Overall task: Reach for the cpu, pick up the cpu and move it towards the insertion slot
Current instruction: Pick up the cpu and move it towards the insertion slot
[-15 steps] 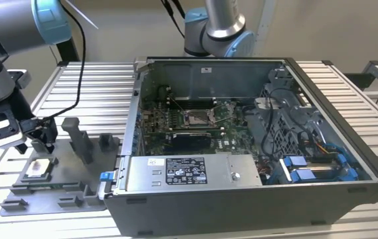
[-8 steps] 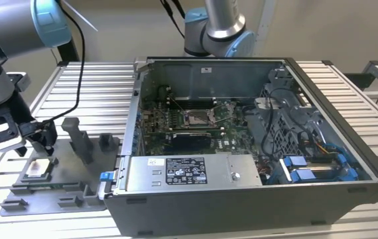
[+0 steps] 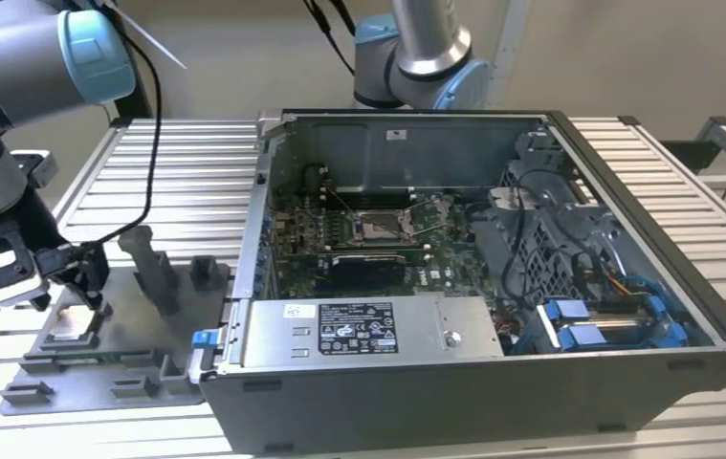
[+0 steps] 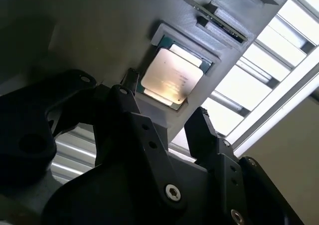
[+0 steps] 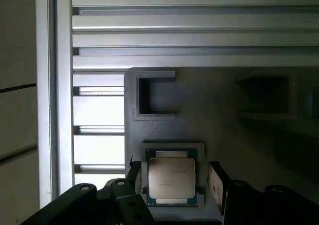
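The cpu point(image 3: 73, 323) lies flat in a pocket of the grey plastic tray point(image 3: 107, 378) at the exterior view's left, silvery top up with a thin green edge. My gripper point(image 3: 69, 298) hangs just above it, open. In both wrist views the black fingers point(image 5: 215, 182) stand on either side of the cpu point(image 5: 172, 179) with small gaps, not touching it. In the second wrist view the cpu point(image 4: 172, 77) sits beyond the gripper point(image 4: 164, 99). The insertion slot point(image 3: 376, 226), a shiny metal frame with a dark centre, lies on the green board inside the open computer case.
The open computer case point(image 3: 618, 373) fills the middle and the exterior view's right, its wall rising between tray and board. Upright grey tray blocks point(image 3: 159, 273) stand beside the gripper. An empty tray pocket point(image 5: 155, 96) lies past the cpu. A second robot arm point(image 3: 420, 57) stands behind the case.
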Motion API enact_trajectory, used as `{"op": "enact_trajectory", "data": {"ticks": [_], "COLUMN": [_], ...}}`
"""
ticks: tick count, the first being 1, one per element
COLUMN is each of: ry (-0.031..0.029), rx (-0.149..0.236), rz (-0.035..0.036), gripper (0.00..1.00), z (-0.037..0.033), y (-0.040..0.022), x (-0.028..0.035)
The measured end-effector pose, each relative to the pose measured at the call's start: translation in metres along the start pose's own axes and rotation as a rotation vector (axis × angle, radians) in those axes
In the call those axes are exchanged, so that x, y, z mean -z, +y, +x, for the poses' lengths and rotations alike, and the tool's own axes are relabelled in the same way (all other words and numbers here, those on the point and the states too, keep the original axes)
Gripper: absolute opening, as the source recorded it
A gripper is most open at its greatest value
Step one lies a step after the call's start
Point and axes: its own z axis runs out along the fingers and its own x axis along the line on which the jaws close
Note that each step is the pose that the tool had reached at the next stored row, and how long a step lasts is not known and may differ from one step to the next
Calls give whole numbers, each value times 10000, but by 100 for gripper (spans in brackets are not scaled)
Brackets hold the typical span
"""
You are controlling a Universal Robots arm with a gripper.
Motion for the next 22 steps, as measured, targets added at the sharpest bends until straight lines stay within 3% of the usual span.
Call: {"op": "enact_trajectory", "data": {"ticks": [11, 22], "ry": [-2, 2], "rx": [0, 39], "rz": [-3, 0], "gripper": [100, 100], "z": [24, 24], "y": [-77, -86], "x": [-122, -175]}}
